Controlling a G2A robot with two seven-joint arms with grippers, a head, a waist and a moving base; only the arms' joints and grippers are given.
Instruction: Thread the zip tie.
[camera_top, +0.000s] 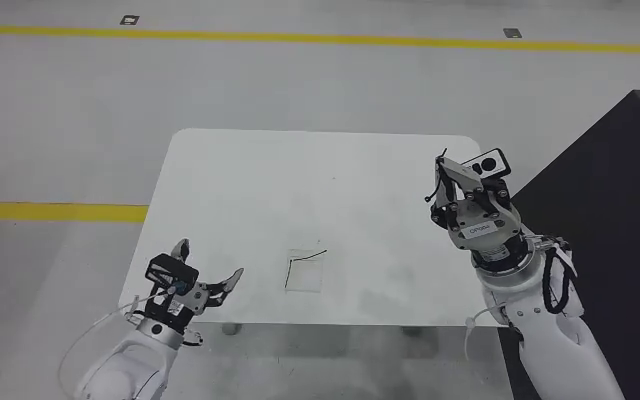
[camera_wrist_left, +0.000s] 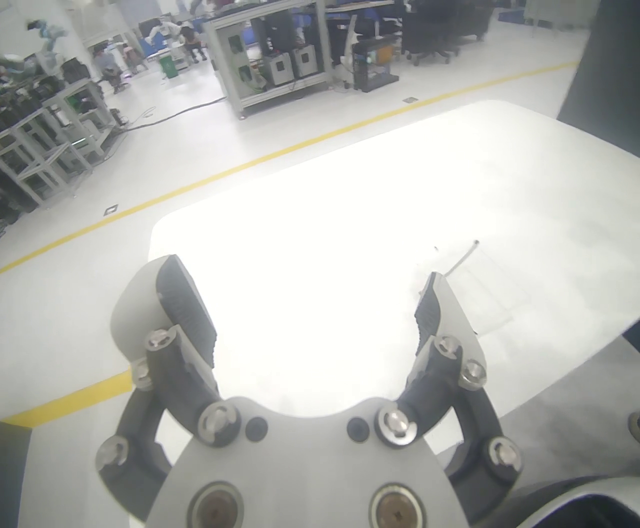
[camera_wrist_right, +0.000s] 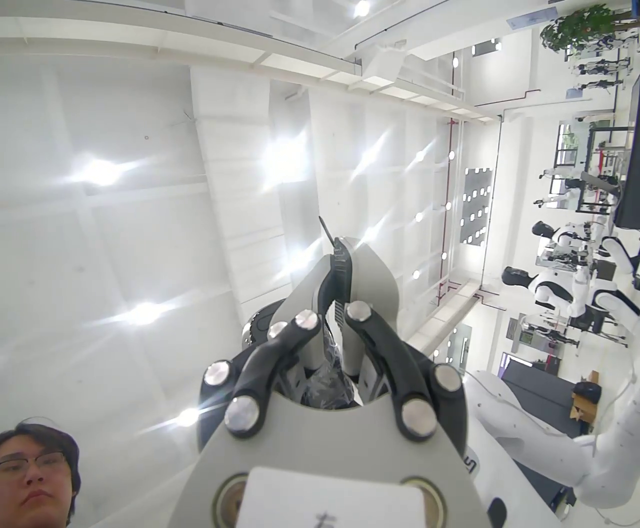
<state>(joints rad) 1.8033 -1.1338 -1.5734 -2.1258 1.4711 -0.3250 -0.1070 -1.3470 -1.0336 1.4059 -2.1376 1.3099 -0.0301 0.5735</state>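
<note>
Top view: the zip tie (camera_top: 308, 255) is lying flat on the desk (camera_top: 250, 180), near the middle of the front edge, at the edge of a clear sheet (camera_top: 305, 278). The left gripper (camera_top: 210, 259) is being held at the front-left corner, fingers spread wide with nothing between them, well apart from the tie. The right gripper (camera_top: 443, 178) is being held raised by the desk's right edge.

Left wrist view: the tie is lying beyond one fingertip, untouched.

Right wrist view: the fingers are being clenched on a thin black strip (camera_wrist_right: 325, 226), its tip sticking out past the fingertips toward the ceiling.
</note>
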